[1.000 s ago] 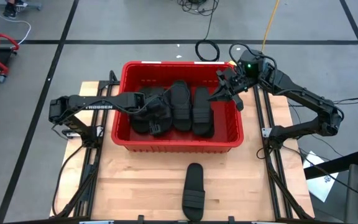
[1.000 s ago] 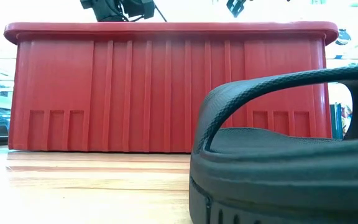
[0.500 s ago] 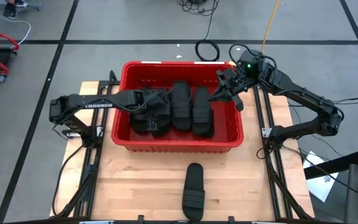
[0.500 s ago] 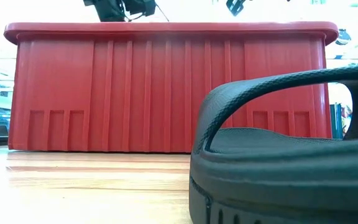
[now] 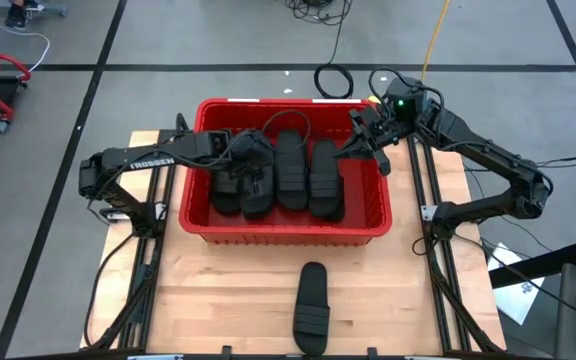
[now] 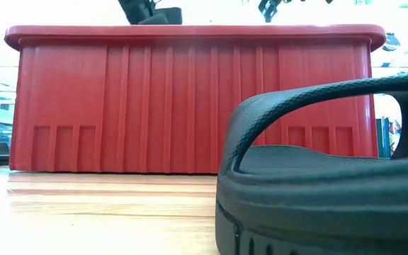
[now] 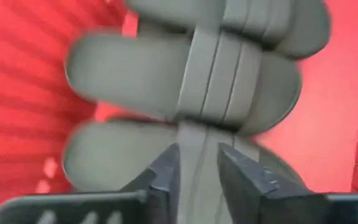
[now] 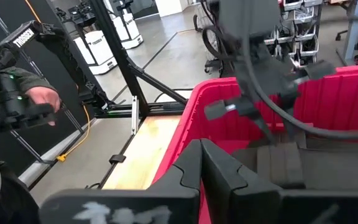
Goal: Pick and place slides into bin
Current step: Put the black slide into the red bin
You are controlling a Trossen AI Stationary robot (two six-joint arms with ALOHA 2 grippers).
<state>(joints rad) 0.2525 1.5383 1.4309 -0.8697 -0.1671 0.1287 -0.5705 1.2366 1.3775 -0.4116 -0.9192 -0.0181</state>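
The slides (image 5: pixel 278 175) mostly lie packed side by side in the bin (image 5: pixel 200 170), but from above one slide (image 5: pixel 311 307) is left out on the table (image 5: pixel 218 290) in front of the bin, its long axis running toward the bin wall — well apart from both arms, and roughly midway between them. In the low view that lone slide (image 6: pixel 317 177) fills the foreground before the red wall. At the wrists, the left gripper (image 7: pixel 197 168) hangs over the binned pairs, jaws slightly parted and holding nothing, while the right gripper (image 8: pixel 213 165) is clenched empty over the bin's right rim.
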